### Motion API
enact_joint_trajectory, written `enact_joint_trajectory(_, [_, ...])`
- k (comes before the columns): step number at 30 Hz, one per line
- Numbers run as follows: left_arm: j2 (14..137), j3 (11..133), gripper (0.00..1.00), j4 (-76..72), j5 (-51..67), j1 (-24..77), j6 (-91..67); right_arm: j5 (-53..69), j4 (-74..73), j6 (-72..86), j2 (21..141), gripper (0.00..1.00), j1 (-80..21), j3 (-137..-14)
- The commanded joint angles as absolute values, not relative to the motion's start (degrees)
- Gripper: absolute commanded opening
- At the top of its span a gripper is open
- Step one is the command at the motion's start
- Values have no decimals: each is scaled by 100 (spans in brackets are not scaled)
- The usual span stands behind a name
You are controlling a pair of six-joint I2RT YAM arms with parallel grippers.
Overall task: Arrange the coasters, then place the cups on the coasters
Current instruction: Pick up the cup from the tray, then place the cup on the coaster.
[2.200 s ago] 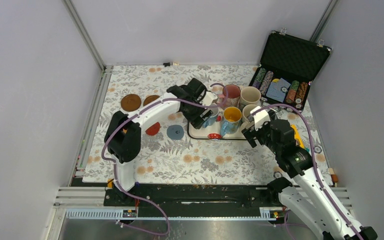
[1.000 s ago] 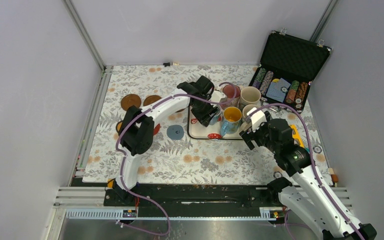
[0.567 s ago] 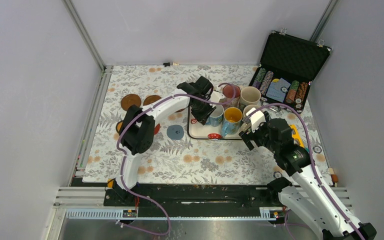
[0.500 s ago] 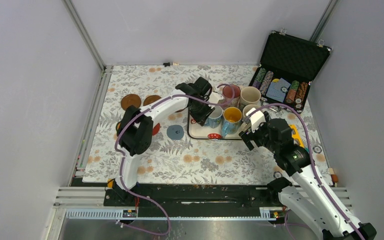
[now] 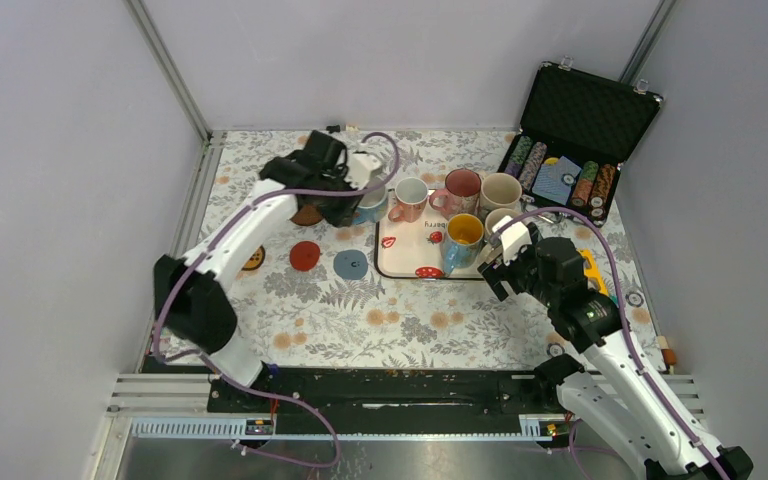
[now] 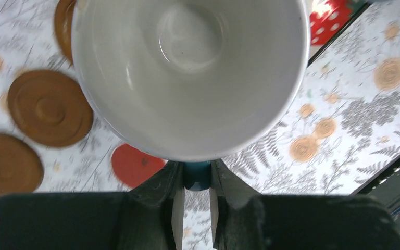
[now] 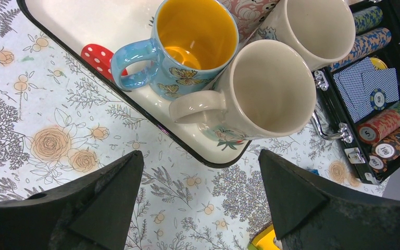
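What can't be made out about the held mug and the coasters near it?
Held mug: outside pattern; left wrist view shows only its inside, top view has the left arm over most of it.
Third brown coaster: left wrist view, cut by the mug's rim and the top edge.
Orange-centred coaster: top view, partly behind the arm.

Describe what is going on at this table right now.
The left gripper is shut on the handle of a white-and-blue mug, holding it up near the brown coasters and the red coaster. The right gripper hangs open beside the tray, near a cream mug and the blue mug. No coaster in view bears a cup yet.
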State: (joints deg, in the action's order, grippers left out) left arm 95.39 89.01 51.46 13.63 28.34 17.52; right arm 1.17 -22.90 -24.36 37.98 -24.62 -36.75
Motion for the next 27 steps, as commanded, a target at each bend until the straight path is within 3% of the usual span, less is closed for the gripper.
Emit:
enact_joint_trajectory(1, [8522, 8256, 0, 4878, 1199, 2277, 1986, 173, -2232, -2444, 3703, 89, -2437, -3691])
enact_joint_trajectory(13, [6606, 6416, 0, 4584, 1729, -401, 2197, 400, -2314, -2364, 3577, 89, -2435, -3724])
enact_joint_trajectory(27, [6243, 5864, 0, 4925, 2037, -1510, 2810, 503, -2396, -2285, 3352, 89, -2435, -3777])
